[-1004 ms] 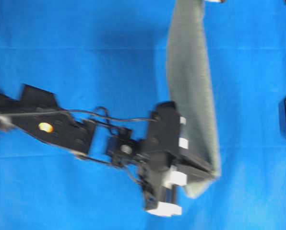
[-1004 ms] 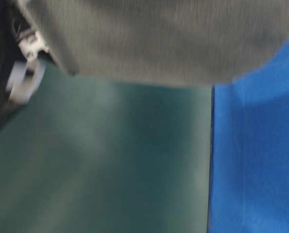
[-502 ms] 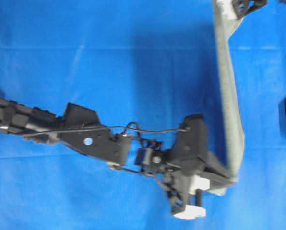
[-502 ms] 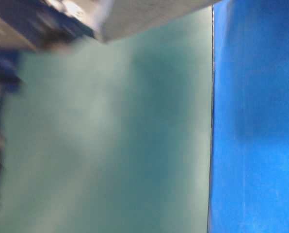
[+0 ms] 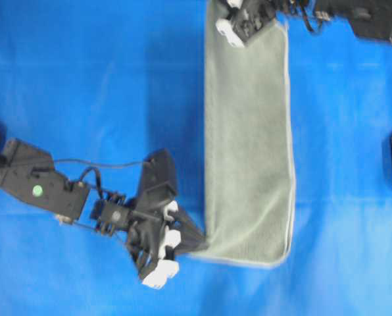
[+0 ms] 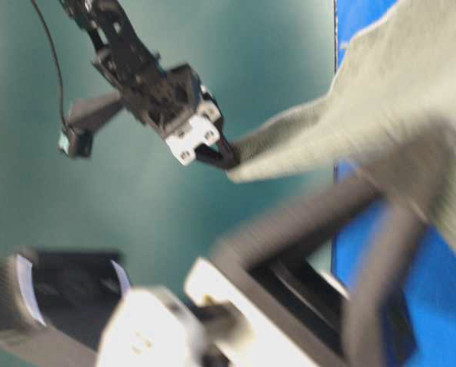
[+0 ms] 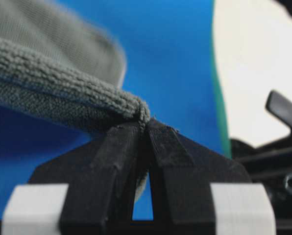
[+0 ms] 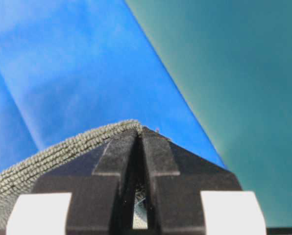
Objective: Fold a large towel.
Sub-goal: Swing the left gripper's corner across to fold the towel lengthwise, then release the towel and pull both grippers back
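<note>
Here we see the towel (image 5: 248,141) stretched over the blue table (image 5: 97,85), left pincer (image 5: 197,242) and right pincer (image 5: 248,26) each clenched on a corner.

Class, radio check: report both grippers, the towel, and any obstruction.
Left gripper shut on towel corner. Right gripper shut on far corner. Towel a long strip. No obstruction seen.

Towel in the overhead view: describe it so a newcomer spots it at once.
On the blue table cover, look right of centre for a long strip running top to bottom. That is the towel: grey-green terry with a thin light hem, pinched at its lower-left corner by the left end effector and at its top by the right end effector.
</note>
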`<action>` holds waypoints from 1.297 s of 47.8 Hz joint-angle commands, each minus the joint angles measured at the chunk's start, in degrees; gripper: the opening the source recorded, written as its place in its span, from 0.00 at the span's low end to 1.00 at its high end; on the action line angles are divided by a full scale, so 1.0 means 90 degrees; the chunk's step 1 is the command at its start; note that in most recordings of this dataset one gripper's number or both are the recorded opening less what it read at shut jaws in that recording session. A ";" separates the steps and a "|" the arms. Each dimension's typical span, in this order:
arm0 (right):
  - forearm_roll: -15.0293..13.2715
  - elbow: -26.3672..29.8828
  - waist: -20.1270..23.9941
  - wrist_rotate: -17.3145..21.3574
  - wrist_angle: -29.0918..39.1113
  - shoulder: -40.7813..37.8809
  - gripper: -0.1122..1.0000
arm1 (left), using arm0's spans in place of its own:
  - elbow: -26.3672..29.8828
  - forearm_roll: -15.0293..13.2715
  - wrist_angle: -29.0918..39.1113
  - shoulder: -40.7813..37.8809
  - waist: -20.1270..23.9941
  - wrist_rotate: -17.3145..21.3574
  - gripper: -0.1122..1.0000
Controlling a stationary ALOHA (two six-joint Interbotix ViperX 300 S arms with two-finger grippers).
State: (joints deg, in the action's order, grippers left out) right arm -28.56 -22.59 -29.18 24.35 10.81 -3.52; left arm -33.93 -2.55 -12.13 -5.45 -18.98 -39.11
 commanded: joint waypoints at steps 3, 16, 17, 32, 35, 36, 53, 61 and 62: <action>-0.0068 0.0430 0.0020 -0.0156 -0.0117 -0.0166 0.12 | -0.0166 0.0010 -0.0117 0.0176 -0.0205 -0.0107 0.13; -0.0078 0.0420 0.0059 -0.0557 -0.0117 -0.0313 0.13 | -0.0146 0.0020 0.0166 0.0127 0.0000 -0.0098 0.13; -0.0068 0.0410 0.0059 -0.0557 -0.0117 -0.0313 0.13 | -0.0137 0.0020 0.0205 0.0137 0.0010 -0.0107 0.14; -0.0137 0.0371 0.0186 -0.0986 0.0371 -0.0137 0.72 | -0.0156 0.0029 0.1807 0.1016 0.0068 -0.0127 0.85; -0.0137 0.0361 0.0244 -0.1045 0.0674 0.0010 0.70 | -0.0186 0.0029 0.2197 0.1299 0.0117 -0.0127 0.85; -0.0137 0.0352 0.0283 -0.1064 0.0820 0.0107 0.69 | -0.0195 0.0039 0.2314 0.1387 0.0117 -0.0127 0.84; -0.0088 -0.1016 0.0742 -0.1035 0.0869 0.2158 0.69 | -0.0781 0.0234 0.2686 0.2988 0.1318 0.1191 0.82; 0.0254 -0.2168 0.0752 -0.0928 -0.0430 0.3467 0.69 | -0.1279 0.0215 0.1924 0.3584 0.2275 0.2637 0.82; 0.0303 -0.2354 0.0762 -0.0898 -0.0615 0.3691 0.69 | -0.1318 0.0215 0.1836 0.3643 0.2373 0.2803 0.82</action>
State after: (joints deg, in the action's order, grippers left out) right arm -27.07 -40.87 -22.59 15.91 9.76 24.26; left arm -45.35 -0.70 7.29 24.70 -0.62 -17.31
